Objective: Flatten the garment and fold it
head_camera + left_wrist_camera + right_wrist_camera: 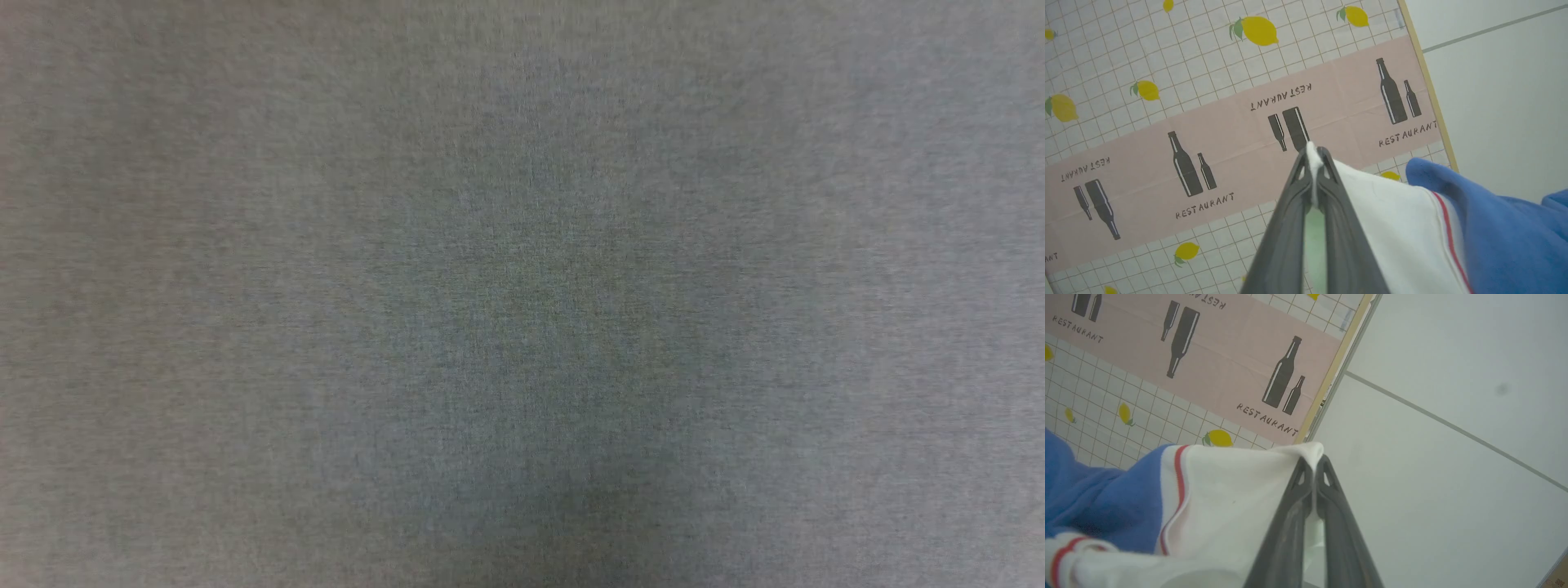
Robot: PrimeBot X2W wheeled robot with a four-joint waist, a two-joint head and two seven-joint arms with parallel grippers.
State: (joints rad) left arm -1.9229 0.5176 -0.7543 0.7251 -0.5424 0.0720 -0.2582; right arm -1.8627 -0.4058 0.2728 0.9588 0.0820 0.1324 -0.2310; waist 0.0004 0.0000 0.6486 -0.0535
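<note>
Holding the shirt [1502, 237] by its white sleeves, seemingly raised above the desk [1216, 122]: clamped on one sleeve edge with the left claw [1314, 152], on the other with the right claw [1314, 460], near the desk's rim with floor [1453, 490] beyond. Looks like the spreading step, not yet flattened. Next, probably: draw both sleeves apart to tauten the blue body, then lower it flat, well inside the rim.

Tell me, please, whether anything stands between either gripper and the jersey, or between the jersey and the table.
Nothing visible does. The left gripper and right gripper are each shut on white sleeve fabric of the jersey, and the stretch of lemon-print tablecloth seen beyond them carries no objects.
</note>
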